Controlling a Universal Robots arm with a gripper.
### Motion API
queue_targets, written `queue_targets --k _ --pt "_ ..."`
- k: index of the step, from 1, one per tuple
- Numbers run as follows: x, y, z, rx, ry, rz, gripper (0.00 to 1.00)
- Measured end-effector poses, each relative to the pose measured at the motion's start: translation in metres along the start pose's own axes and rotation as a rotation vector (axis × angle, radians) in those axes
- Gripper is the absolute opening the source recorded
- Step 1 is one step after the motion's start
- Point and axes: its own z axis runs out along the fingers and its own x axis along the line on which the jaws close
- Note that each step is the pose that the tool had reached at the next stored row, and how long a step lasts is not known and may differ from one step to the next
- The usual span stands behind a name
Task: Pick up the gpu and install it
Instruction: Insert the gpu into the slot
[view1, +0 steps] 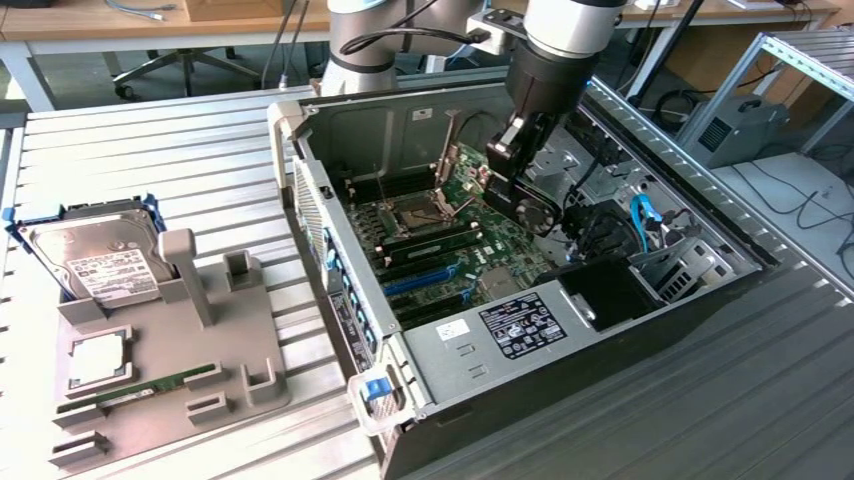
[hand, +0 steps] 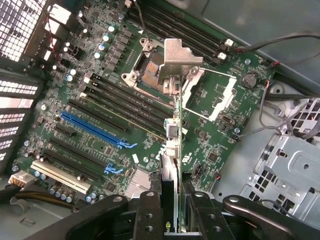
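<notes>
pincer (hand: 172, 202): I am clamping the gpu (hand: 172, 131) edge-on | gpu: hanging above the motherboard (hand: 210, 150) inside the open case (view1: 454, 345) | unclear: my fingers (hand: 150, 215) are covering its near end, and its faces are turning away from me.

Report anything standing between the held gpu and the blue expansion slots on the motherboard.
Nothing visible does. The gripper holds the gpu edge-on over the motherboard, beside the CPU socket. The blue slots lie bare, and only low black slots lie between.

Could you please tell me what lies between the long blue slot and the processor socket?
Several parallel long black slots, as the wrist view shows.
</notes>
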Motion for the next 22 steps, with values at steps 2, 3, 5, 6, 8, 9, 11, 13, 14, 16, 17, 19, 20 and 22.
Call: queue_targets --k 2,3,5,6,8,9,11,13,14,16,17,19,20,22 --pt "0.0000 0.0000 0.0000 -0.0002 -0.0001 -0.002 0.26" --pt "0.0000 0.0000 0.0000 -0.0003 -0.0001 -0.003 0.26" --pt "0.0000 0.0000 0.0000 -0.0004 -0.0001 -0.006 0.26" --pt "0.0000 0.0000 0.0000 -0.0005 -0.0002 -0.007 0.26" --pt "0.0000 0.0000 0.0000 -0.0008 -0.0003 -0.009 0.26" --pt "0.0000 0.0000 0.0000 -0.0008 -0.0003 -0.010 0.26" --pt "0.0000 0.0000 0.0000 -0.0010 -0.0004 -0.013 0.26" --pt "0.0000 0.0000 0.0000 -0.0016 -0.0007 -0.017 0.26" --pt "0.0000 0.0000 0.0000 -0.0017 -0.0007 -0.018 0.26" --pt "0.0000 0.0000 0.0000 -0.0022 -0.0010 -0.019 0.26" --pt "0.0000 0.0000 0.0000 -0.0025 -0.0011 -0.020 0.26" --pt "0.0000 0.0000 0.0000 -0.0029 -0.0013 -0.022 0.26" --pt "0.0000 0.0000 0.0000 -0.0030 -0.0013 -0.023 0.26" --pt "0.0000 0.0000 0.0000 -0.0033 -0.0015 -0.025 0.26"
